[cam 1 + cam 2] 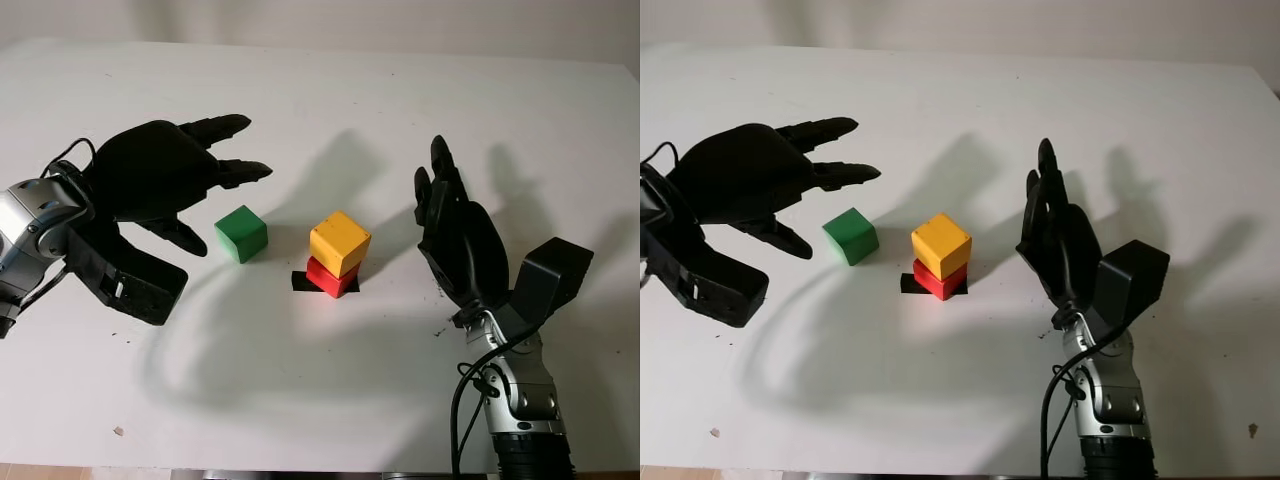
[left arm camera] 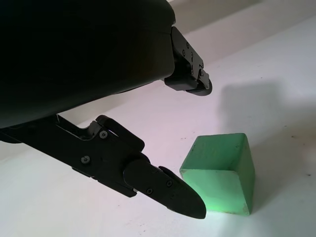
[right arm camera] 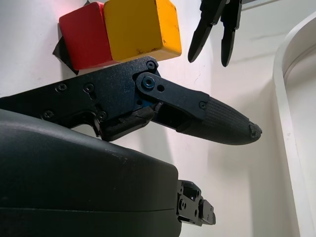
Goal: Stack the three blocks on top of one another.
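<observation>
A yellow block (image 1: 340, 241) sits on top of a red block (image 1: 331, 277), which stands on a small black mark (image 1: 301, 282) at the table's middle. A green block (image 1: 241, 233) lies alone on the table to their left. My left hand (image 1: 215, 185) is open and hovers just left of and above the green block, its fingers reaching over it; the green block (image 2: 221, 173) is close under one fingertip. My right hand (image 1: 440, 195) is open and stands upright to the right of the stack, apart from it. The yellow block (image 3: 140, 27) and red block (image 3: 84, 42) appear beside its fingers.
The white table (image 1: 320, 400) stretches around the blocks. A small crumb (image 1: 118, 431) lies near the front left edge. A few dark specks (image 1: 438, 332) dot the surface by the right wrist.
</observation>
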`<state>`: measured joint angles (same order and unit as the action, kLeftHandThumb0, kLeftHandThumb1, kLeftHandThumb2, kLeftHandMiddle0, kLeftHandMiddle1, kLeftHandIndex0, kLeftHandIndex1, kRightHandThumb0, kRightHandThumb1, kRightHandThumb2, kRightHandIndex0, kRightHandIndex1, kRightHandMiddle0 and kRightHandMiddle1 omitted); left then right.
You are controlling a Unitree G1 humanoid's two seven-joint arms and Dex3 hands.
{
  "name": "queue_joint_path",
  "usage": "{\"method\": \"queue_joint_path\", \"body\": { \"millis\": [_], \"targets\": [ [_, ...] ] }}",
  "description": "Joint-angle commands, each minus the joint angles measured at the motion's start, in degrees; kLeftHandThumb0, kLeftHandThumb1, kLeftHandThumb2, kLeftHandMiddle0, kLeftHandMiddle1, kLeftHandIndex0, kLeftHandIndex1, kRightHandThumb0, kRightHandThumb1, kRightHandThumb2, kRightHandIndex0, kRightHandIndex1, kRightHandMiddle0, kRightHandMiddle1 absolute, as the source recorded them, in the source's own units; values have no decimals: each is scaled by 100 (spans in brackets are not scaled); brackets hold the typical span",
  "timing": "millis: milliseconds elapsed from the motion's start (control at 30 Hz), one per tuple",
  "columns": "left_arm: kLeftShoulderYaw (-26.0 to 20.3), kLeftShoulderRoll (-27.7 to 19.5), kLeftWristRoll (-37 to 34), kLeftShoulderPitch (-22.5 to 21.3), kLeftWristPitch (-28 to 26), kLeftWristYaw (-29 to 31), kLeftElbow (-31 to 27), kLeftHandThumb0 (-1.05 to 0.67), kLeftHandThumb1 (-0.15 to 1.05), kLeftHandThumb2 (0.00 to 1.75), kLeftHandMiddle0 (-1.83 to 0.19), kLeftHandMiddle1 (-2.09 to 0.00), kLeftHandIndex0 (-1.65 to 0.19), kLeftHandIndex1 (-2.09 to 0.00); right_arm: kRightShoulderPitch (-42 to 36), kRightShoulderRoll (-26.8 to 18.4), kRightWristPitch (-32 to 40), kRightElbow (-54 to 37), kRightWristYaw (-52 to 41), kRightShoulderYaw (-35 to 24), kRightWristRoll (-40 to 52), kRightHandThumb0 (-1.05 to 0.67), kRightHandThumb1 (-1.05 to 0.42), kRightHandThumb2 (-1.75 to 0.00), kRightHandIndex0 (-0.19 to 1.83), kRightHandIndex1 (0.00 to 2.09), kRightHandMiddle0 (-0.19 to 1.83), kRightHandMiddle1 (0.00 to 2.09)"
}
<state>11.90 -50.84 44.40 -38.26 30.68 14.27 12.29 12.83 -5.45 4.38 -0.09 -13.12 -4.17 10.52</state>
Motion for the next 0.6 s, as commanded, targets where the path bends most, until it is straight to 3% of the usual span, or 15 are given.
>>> {"method": "queue_joint_path", "body": {
  "millis": [0, 567],
  "targets": [
    [105, 64, 100, 24, 77, -133, 76, -57, 81, 6, 1, -5, -39, -7, -97, -57, 60, -161, -12, 0, 23, -78, -105, -82, -19, 0, -19, 0],
    [415, 204, 429, -60, 413, -554, 594, -62, 85, 6, -7, -7, -51, -11, -203, -43, 138, -290, -20, 13, 45, -78, -105, -79, -19, 0, -19, 0]
  ]
}}
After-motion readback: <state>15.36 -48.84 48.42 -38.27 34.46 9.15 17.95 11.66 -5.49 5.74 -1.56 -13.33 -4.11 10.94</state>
